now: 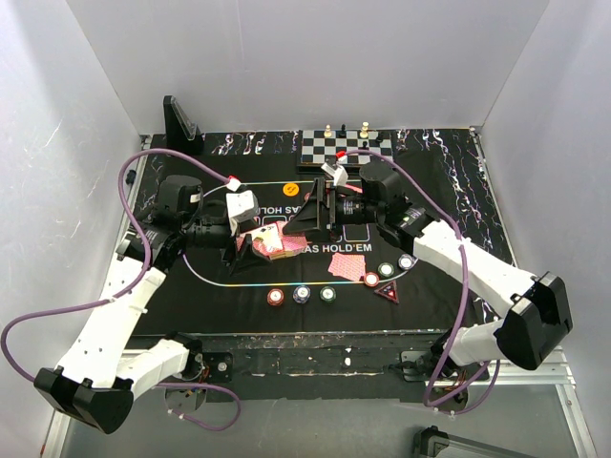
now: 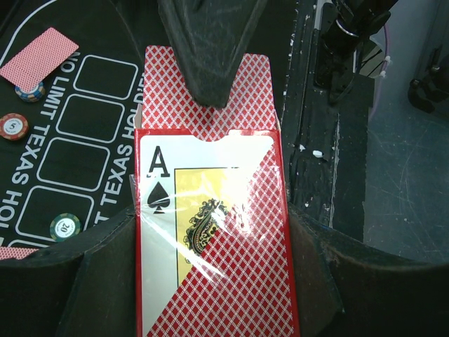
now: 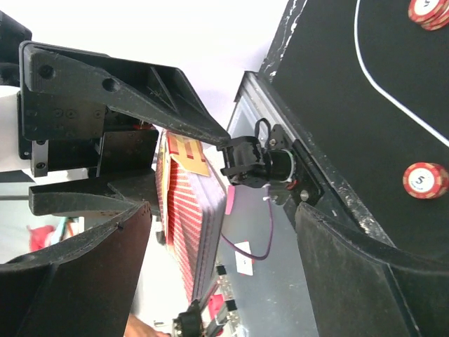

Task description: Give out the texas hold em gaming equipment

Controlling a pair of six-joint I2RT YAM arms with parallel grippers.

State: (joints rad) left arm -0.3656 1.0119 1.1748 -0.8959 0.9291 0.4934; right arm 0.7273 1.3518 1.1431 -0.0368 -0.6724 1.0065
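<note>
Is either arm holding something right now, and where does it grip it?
The left gripper pinches the card box by its two long edges, back from its open end. The right gripper stands open, holding nothing.

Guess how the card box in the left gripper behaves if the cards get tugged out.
The card box looks film-wrapped and glossy, so it is probably slippery in the left gripper. The cards standing out of its notched top likely slide free easily. It looks like thin cardboard, so a hard squeeze may crush it.
</note>
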